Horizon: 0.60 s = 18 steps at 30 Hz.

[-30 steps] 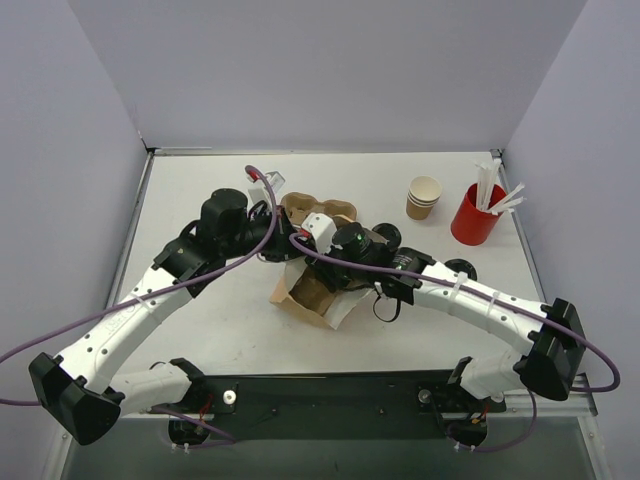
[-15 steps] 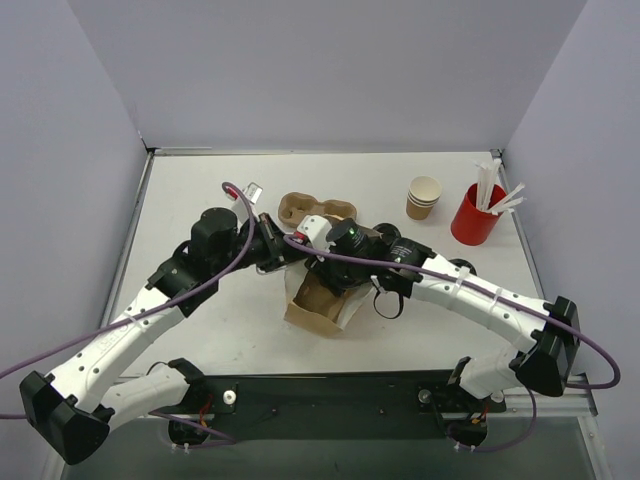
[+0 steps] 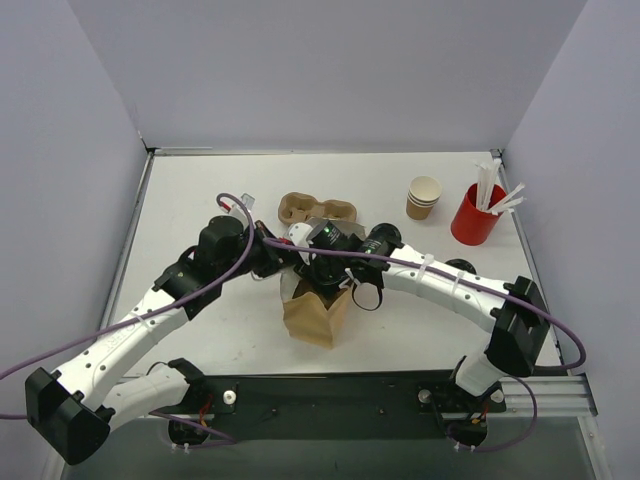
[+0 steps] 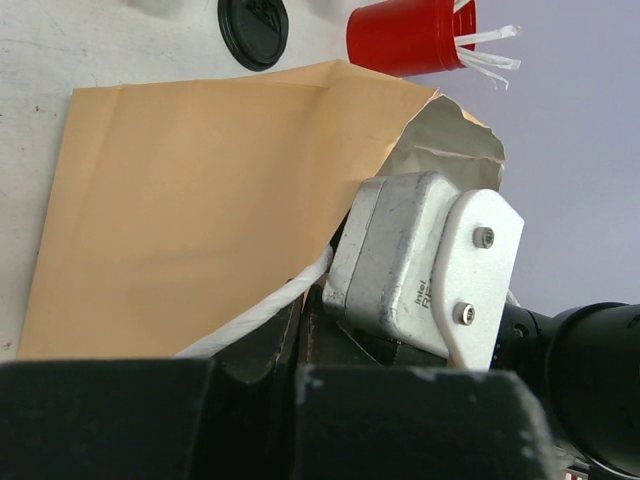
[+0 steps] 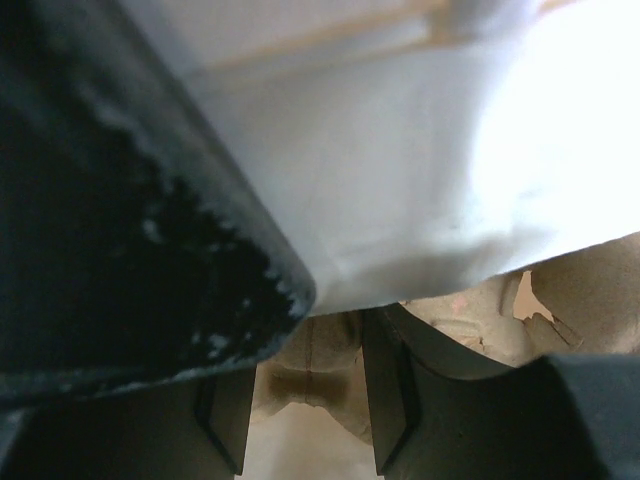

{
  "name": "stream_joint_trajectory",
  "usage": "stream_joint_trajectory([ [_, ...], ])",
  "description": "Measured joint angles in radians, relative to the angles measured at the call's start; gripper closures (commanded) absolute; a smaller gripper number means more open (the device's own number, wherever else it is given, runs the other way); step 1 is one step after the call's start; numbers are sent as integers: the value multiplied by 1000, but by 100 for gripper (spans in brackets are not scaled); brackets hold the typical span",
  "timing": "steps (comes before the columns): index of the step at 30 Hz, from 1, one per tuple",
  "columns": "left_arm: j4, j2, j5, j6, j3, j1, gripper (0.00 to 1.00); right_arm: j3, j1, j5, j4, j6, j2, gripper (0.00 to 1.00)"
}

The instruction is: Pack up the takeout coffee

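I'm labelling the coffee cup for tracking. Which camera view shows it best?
Top external: the takeout coffee cup stands whole and unobstructed beside the red cup. Left wrist shows the red cup but no clear sight of the coffee cup; right wrist shows neither.

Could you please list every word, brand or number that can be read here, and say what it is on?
"intel", with a cut-off "R" beneath it: on the silver metal camera housing, in the left wrist view.
Black round lid: raised marks, too blurred to read.
Brown paper bag, red cup with white straws, stacked tan paper cups: no print visible.
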Motion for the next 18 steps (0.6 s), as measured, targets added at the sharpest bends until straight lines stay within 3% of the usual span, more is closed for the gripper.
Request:
stream_joint_trajectory([
  [18,-20,4,-15,78,13,0,100,1,0,-8,9,-3,12,62],
])
